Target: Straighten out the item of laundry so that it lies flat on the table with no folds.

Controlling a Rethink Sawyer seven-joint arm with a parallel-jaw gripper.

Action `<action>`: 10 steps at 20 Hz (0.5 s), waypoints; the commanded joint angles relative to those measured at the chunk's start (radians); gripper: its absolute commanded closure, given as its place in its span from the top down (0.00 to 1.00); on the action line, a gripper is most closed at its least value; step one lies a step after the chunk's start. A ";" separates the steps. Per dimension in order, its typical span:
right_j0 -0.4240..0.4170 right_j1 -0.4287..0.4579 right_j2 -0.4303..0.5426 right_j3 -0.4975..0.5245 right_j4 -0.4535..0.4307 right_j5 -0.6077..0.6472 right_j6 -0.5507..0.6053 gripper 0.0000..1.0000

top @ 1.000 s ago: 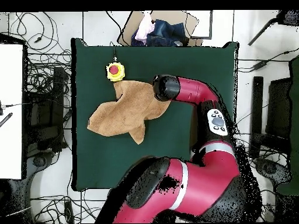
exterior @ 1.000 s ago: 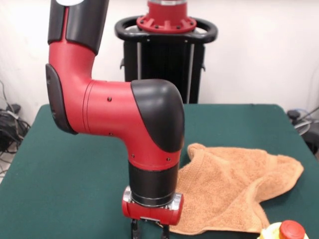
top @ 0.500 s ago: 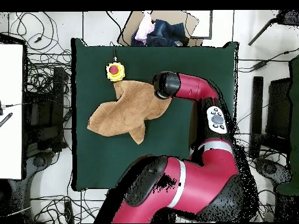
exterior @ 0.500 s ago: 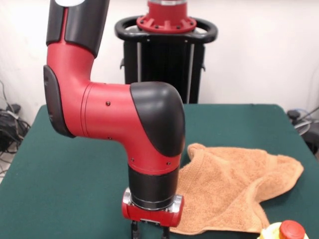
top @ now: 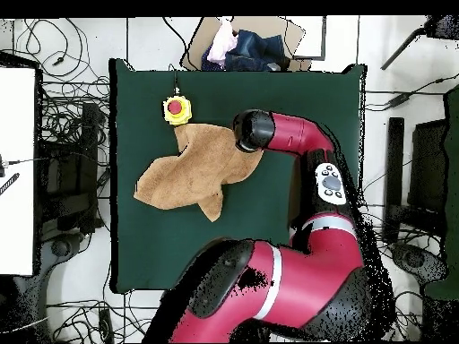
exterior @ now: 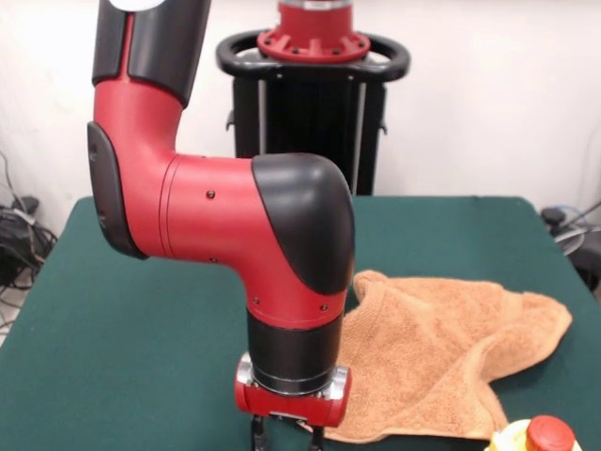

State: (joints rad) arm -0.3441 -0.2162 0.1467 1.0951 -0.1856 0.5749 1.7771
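Towel (exterior: 441,362) is lying rumpled on the green worktop (exterior: 141,376), not flat. In the front view it is sitting at about 4 o'clock in the frame, with one corner poking up toward 11 o'clock and another lobe reaching out toward 3 o'clock. A fold is running along its near edge.

Claw (exterior: 286,437) is hanging at 6 o'clock in the front view, just off the towel's edge at its 9 o'clock side. Only the finger roots are showing above the frame edge; cannot tell whether it is open or closed, or whether it is touching cloth.

Handling, as a judgement: terry cloth, soft and light, going limp when lifted, dragging on the felt rather than sliding. Best hold is probably a hemmed corner or edge, pinching one layer and pulling outward away from the bulk.

Views: overhead is showing the whole outline of the towel (top: 202,170), an irregular shape with a tail pointing to 6 o'clock, and the arm's wrist covering its 3 o'clock edge. It is also showing a yellow-and-red button (top: 177,109) just beside the towel's 12 o'clock corner. Front view is giving the pile texture and raised folds, which overhead is flattening out.
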 commanded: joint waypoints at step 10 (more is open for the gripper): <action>0.028 -0.015 0.068 0.157 -0.019 -0.128 0.062 1.00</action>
State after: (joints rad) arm -0.3303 -0.2314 0.1470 1.1380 -0.1851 0.5054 1.7771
